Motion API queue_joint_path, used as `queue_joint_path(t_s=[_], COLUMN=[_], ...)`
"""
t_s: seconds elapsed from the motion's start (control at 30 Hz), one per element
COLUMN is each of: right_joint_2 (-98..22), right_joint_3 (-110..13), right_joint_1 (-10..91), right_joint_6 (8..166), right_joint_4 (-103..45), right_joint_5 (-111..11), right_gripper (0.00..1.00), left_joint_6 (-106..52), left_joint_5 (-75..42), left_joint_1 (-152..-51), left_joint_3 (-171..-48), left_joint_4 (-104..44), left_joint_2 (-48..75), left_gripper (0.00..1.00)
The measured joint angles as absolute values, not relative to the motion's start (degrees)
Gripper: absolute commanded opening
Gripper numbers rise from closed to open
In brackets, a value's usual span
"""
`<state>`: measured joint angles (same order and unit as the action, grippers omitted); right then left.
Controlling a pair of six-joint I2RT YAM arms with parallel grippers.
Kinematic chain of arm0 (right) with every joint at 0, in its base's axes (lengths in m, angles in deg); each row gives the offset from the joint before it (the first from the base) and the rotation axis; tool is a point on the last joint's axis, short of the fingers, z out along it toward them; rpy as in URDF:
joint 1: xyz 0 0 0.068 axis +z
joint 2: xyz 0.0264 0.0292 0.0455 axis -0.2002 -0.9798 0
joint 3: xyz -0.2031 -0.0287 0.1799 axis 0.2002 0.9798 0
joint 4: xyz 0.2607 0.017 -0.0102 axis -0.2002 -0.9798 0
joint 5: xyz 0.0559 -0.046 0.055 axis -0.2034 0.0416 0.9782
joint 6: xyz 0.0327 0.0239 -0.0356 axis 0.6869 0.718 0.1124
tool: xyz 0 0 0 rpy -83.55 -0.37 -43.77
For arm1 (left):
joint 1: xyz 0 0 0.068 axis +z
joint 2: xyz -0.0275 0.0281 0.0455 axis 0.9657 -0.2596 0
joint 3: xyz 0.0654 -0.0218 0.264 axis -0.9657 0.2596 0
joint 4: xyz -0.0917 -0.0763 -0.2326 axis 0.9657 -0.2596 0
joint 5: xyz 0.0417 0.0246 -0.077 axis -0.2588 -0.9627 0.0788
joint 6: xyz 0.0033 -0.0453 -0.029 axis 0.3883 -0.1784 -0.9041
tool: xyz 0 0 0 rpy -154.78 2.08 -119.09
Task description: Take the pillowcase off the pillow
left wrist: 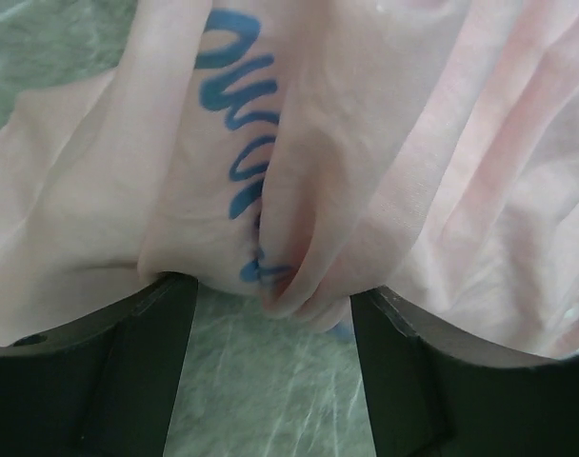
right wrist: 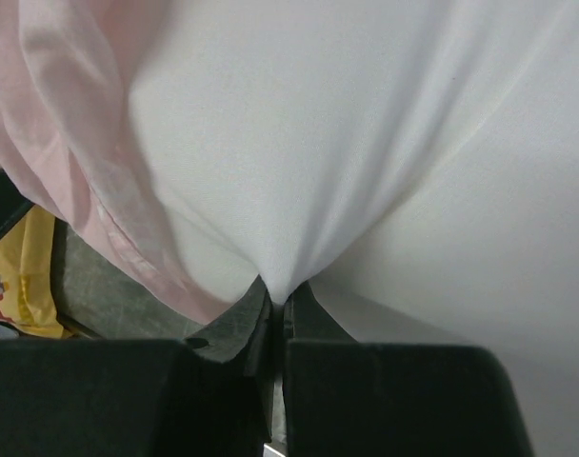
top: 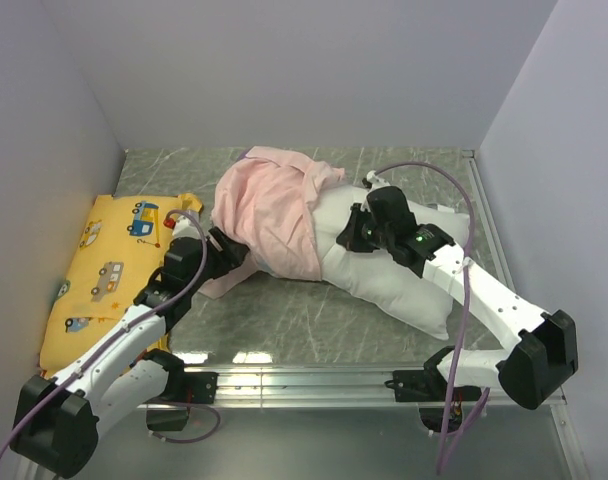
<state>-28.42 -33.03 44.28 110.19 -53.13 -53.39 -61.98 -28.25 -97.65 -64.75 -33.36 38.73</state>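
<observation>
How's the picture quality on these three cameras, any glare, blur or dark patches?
Top view: sharp, evenly lit, glare on the table near its front edge. Left wrist view: the pillowcase is close and slightly soft. Right wrist view: the pillow is bright, the right gripper almost black.

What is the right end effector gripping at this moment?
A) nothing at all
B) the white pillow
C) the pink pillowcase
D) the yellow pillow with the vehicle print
B: in the right wrist view, the right end effector is shut on a pulled-up fold of the pillow, while the pillowcase hangs beside it on the left of that view.
</observation>
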Motion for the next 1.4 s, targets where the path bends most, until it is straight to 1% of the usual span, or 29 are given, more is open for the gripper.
queue_joint_path(t_s=[0.03,0.1,0.13,0.17,0.2,0.27,0.37,0.43,0.5,0.53,0.63,0.7,0.8,0.83,0.87,0.9,0.93,0.97,1.0,1.03,1.17,1.23,1.27,1.33,1.4], right_joint_2=[-28.4,-28.1,-27.9,-27.6,-27.3,-26.7,-26.1,-25.3,-23.7,-22.6,-19.8,-18.6,-18.1,-18.1,-18.1,-18.2,-18.2,-18.2,-18.1,-18.0,-16.6,-15.2,-14.6,-13.7,-13.6], right_joint_3=[-33.0,-33.0,-33.1,-33.1,-33.2,-33.8,-35.4,-35.8,-35.9,-35.9,-36.2,-36.2,-36.1,-36.0,-36.0,-35.7,-35.6,-35.5,-35.4,-35.4,-35.4,-35.4,-35.4,-35.4,-35.3], right_joint_1=[44.3,44.3,44.3,44.2,44.1,44.0,43.4,41.5,37.7,35.3,30.8,28.6,27.0,26.9,26.9,27.1,27.8,29.2,31.2,33.9,45.9,52.4,55.2,61.0,67.5], right_joint_6=[110.2,110.1,110.0,109.9,109.8,109.3,109.0,108.9,108.7,108.7,108.5,107.9,107.3,107.0,106.6,106.2,105.9,105.5,105.3,104.7,103.2,102.8,102.5,101.7,100.7], right_joint_4=[-53.3,-53.6,-53.8,-54.2,-54.8,-56.6,-58.7,-59.2,-60.1,-60.7,-62.8,-64.1,-65.5,-65.8,-65.8,-65.8,-65.8,-65.7,-65.7,-65.6,-65.3,-65.4,-65.3,-64.7,-63.5], right_joint_5=[-53.3,-53.5,-53.6,-53.9,-54.3,-54.9,-54.7,-53.2,-52.5,-51.8,-48.6,-46.6,-44.9,-44.6,-44.6,-45.0,-46.0,-47.4,-49.8,-52.5,-63.4,-68.7,-71.0,-75.0,-80.4], right_gripper=[0.0,0.0,0.0,0.0,0.0,0.0,0.0,0.0,0.0,0.0,0.0,0.0,0.0,0.04,0.11,0.19,0.3,0.49,0.57,0.69,0.82,0.84,0.86,0.87,0.9], left_joint_6=[-62.4,-63.4,-63.9,-64.5,-64.9,-64.9,-65.5,-65.9,-65.8,-65.9,-65.9,-65.7,-65.3,-65.1,-65.0,-64.7,-64.5,-64.2,-64.0,-63.6,-62.9,-62.7,-62.7,-62.7,-62.6], left_joint_5=[-28.0,-27.5,-27.3,-27.4,-27.8,-30.1,-33.9,-35.0,-36.0,-35.6,-32.8,-30.6,-25.7,-24.8,-24.2,-24.1,-24.2,-24.9,-25.3,-25.8,-26.4,-26.7,-26.8,-26.8,-26.9], left_joint_1=[-97.7,-97.7,-97.7,-97.7,-97.7,-97.7,-97.9,-96.3,-89.4,-83.7,-72.6,-68.4,-66.0,-66.1,-66.4,-67.3,-68.6,-70.1,-71.3,-72.8,-75.7,-77.1,-77.8,-79.1,-80.2], left_joint_3=[-64.2,-62.9,-62.4,-62.2,-62.3,-63.5,-66.6,-69.4,-71.0,-71.1,-71.1,-71.1,-71.0,-70.7,-70.2,-69.7,-69.5,-69.5,-69.5,-69.5,-69.7,-69.9,-70.2,-70.5,-70.9], left_joint_4=[-31.5,-27.5,-26.0,-25.2,-24.9,-27.1,-32.7,-35.8,-38.4,-38.8,-40.4,-41.6,-41.7,-41.3,-40.8,-40.5,-40.5,-40.5,-40.3,-40.2,-40.3,-40.4,-40.4,-40.4,-40.4], left_joint_2=[38.4,37.8,37.5,37.0,36.4,34.9,34.6,35.1,36.5,37.1,37.6,36.3,32.9,32.5,32.4,32.8,33.3,33.6,33.9,34.2,34.5,34.5,34.5,34.5,34.2], left_gripper=[0.69,0.53,0.4,0.15,0.08,0.02,0.0,0.01,0.0,0.0,0.0,0.01,0.01,0.0,0.01,0.0,0.0,0.0,0.01,0.01,0.01,0.01,0.0,0.01,0.0])
